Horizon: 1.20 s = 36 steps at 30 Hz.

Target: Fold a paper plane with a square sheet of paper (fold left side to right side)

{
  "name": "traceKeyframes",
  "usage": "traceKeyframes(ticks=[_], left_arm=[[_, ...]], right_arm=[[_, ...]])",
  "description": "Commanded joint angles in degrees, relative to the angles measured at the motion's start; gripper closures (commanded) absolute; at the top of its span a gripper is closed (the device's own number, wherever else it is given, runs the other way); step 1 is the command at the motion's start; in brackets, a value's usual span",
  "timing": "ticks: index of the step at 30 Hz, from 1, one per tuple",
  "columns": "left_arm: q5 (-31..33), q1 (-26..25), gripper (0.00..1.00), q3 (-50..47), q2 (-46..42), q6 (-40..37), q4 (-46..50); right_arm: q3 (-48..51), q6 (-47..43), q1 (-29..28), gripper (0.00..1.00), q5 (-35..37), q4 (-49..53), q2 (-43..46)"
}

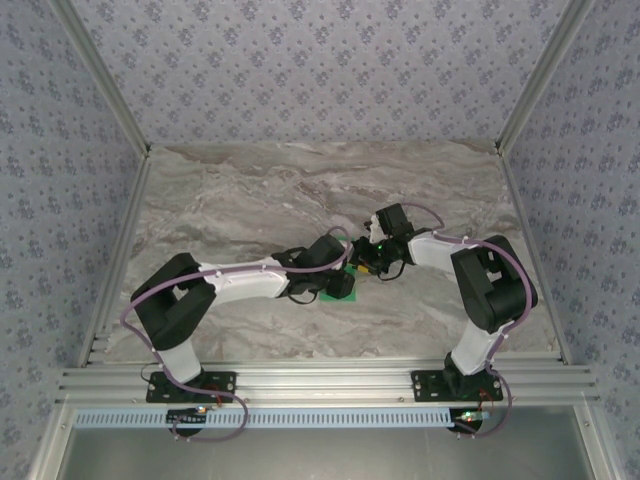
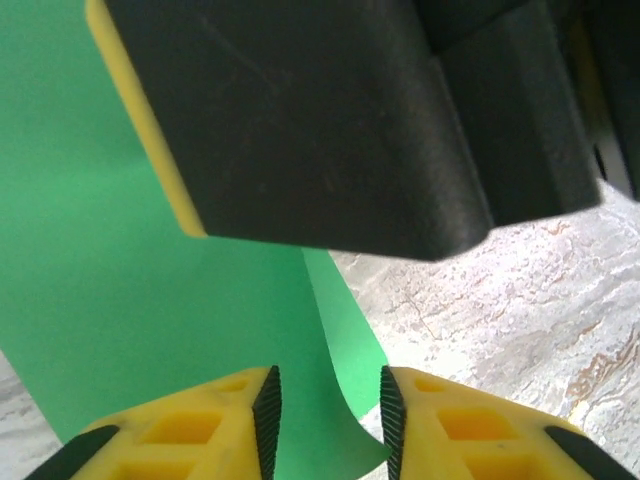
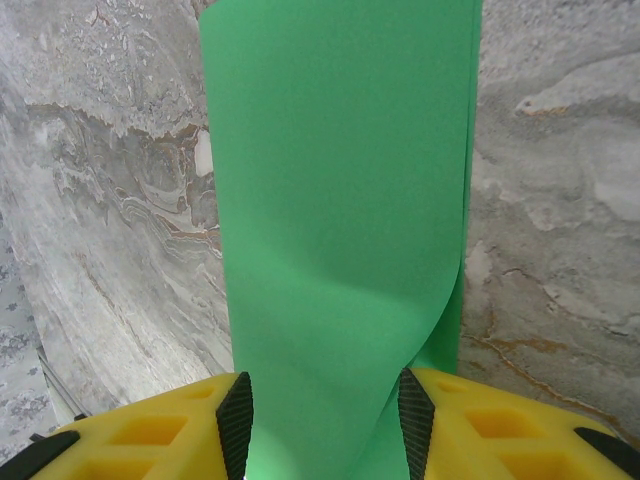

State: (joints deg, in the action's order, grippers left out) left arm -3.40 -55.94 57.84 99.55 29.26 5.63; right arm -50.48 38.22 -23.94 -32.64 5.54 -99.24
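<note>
In the top external view the square sheet of paper (image 1: 330,297) is largely hidden beneath the left gripper (image 1: 345,284) and right gripper (image 1: 364,264), its outline only partly visible. In the left wrist view its upper part is covered by a dark, blurred block (image 2: 320,120), and in the right wrist view its far and near ends are cut off.

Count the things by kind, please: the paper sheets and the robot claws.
Paper sheets: 1 (green paper sheet)
Robot claws: 2 (left claw, right claw)
Total: 3
</note>
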Motion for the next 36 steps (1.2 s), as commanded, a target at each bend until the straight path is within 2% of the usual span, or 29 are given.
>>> traceKeyframes(ticks=[1, 5, 10, 14, 18, 21, 23, 31, 36], left_arm=[[1.1, -0.3, 0.75, 1.9, 0.6, -0.1, 0.4], [1.4, -0.3, 0.88, 1.7, 0.3, -0.2, 0.8], [1.9, -0.3, 0.95, 0.4, -0.7, 0.1, 0.2], [1.1, 0.5, 0.98, -1.3, -1.9, 0.9, -1.1], [-2.9, 2.7, 0.98, -4.3, -3.5, 2.6, -5.4], [-6.0, 4.4, 0.98, -6.5, -4.4, 3.7, -8.5], [-7.1, 5.5, 0.98, -7.4, -4.9, 4.1, -9.7], [-8.9, 8.3, 0.97, -9.0, -5.1, 4.0, -10.2], [-8.9, 9.4, 0.97, -9.2, -5.0, 3.2, -9.3]], right_arm=[[-1.1, 0.8, -0.4, 0.53, -0.8, 0.1, -1.2], [-1.2, 0.7, -0.3, 0.53, -0.8, 0.1, -1.2], [-1.3, 0.4, 0.0, 0.52, -1.0, -0.3, 0.3], [-0.8, -0.6, 0.9, 0.49, -0.8, -0.3, 3.4], [1.8, -1.7, 2.4, 0.41, -0.1, -1.0, 8.1], [4.3, -1.7, 3.2, 0.40, 0.0, -0.8, 11.4], [5.4, -4.5, 3.3, 0.42, -0.1, 0.9, 12.6], [9.2, -6.1, -1.2, 0.73, 1.3, 4.1, 12.3], [9.0, -6.3, -3.1, 0.77, 3.4, 5.7, 8.6]])
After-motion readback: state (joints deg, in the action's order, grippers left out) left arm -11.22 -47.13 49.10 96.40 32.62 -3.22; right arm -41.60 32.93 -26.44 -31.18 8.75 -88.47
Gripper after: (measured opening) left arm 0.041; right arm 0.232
